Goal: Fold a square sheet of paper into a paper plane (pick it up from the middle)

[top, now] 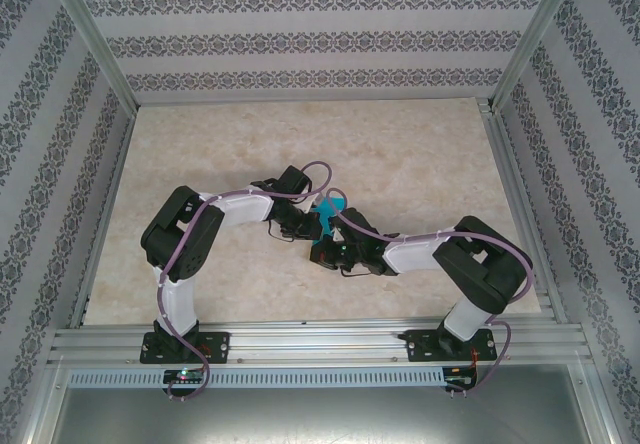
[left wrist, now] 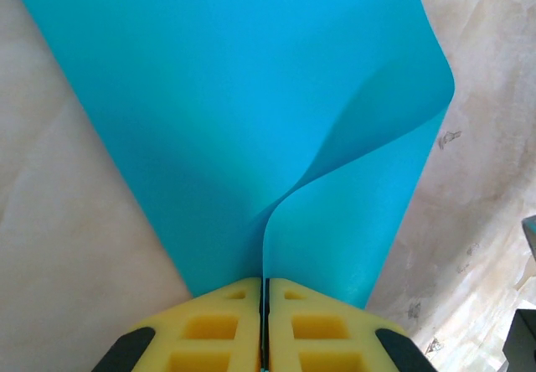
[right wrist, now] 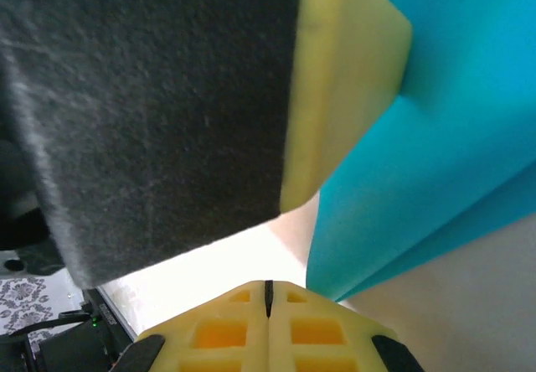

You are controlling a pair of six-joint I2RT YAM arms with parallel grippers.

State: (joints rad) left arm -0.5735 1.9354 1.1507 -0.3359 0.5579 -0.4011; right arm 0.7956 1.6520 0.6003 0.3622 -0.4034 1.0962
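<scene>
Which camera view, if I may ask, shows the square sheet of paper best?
The left wrist view: the square sheet of paper spreads wide, curl plain, pinched in the left gripper. The right wrist view catches part of it; the top view, a small teal scrap between the arms.

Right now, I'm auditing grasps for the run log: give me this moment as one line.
left gripper: part open, pinching square sheet of paper | sheet: curled | right gripper: shut, beside sheet
</scene>
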